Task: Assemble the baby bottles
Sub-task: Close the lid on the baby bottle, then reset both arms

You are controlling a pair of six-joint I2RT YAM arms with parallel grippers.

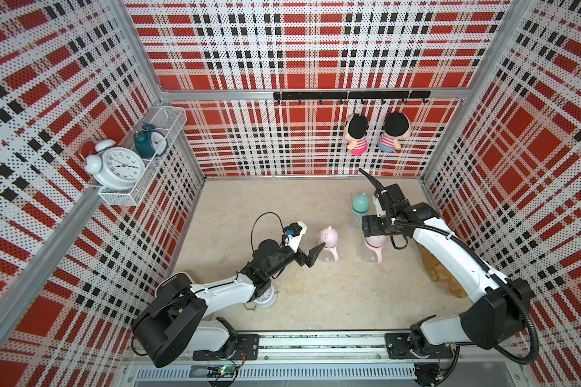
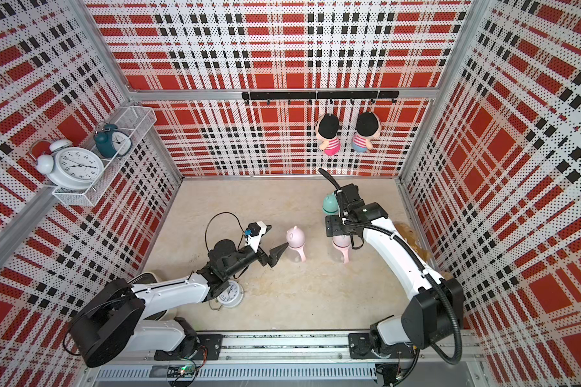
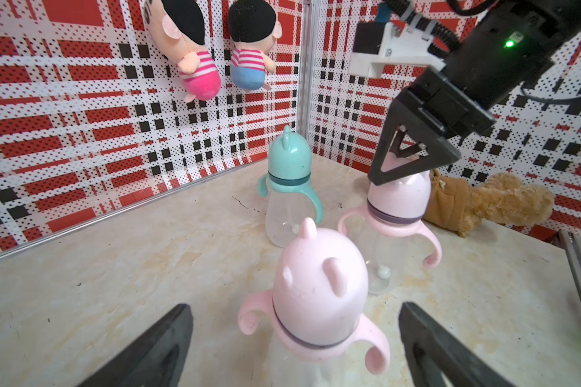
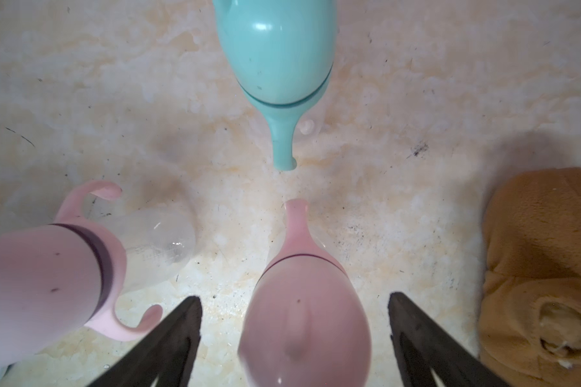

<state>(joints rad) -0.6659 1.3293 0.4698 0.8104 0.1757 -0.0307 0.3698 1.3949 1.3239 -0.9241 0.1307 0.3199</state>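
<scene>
Three bottles are standing upright on the tabletop (image 1: 265,207), each wearing its handled ring and eared cap. In a top view the teal bottle (image 1: 360,203) is sitting right of centre, the middle pink bottle (image 1: 328,238) below and left of it, and the other pink bottle (image 1: 373,246) just below the teal. By my reading you are finishing the last capping, so the assembly looks nearly complete.

Your right fingers (image 4: 171,338) are hanging spread on either side of that other pink bottle's cap, with a gap showing on each side, and are gripping nothing. Your left fingers (image 3: 155,348) are gaping too, pointing at the middle pink bottle just ahead of their tips and holding nothing.

Next you are needing a straight lift clear of the cap without nudging the handles. After that, check that every cap is sitting square.
</scene>
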